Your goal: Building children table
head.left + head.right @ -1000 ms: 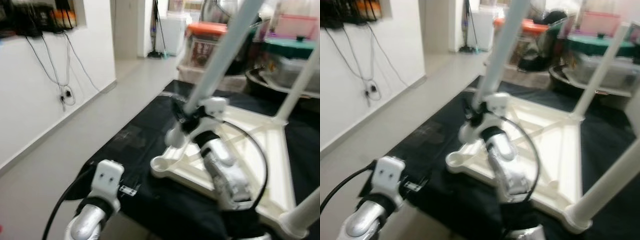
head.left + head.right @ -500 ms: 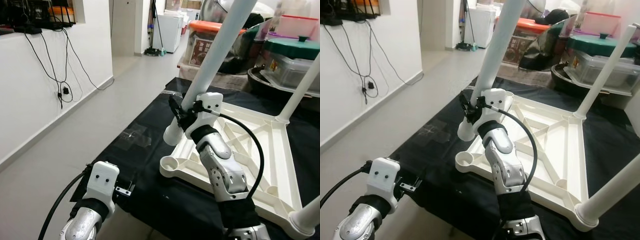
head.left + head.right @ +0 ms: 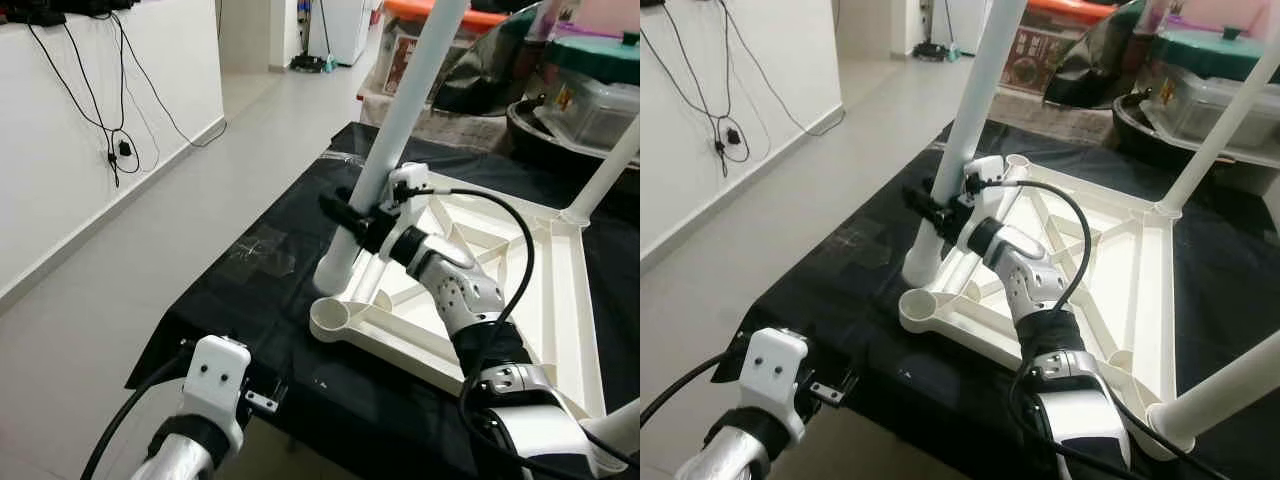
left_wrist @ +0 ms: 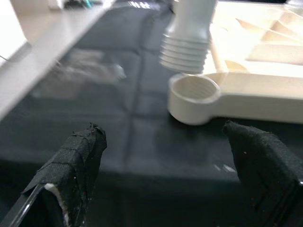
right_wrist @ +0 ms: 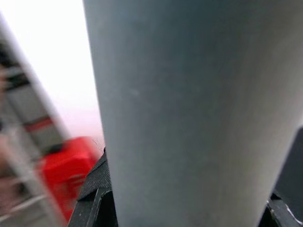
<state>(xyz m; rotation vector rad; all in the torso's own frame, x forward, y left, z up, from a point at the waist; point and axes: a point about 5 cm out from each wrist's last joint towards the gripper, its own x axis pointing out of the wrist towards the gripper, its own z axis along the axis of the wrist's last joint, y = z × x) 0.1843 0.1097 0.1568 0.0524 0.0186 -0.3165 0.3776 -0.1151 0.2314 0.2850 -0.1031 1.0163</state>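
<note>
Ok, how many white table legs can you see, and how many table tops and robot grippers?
Table legs: 3, the held leg, and two standing in corners
Table top: 1, upside down
Grippers: 2, the right gripper shut on the held leg, the left gripper open
Total: 6
</note>
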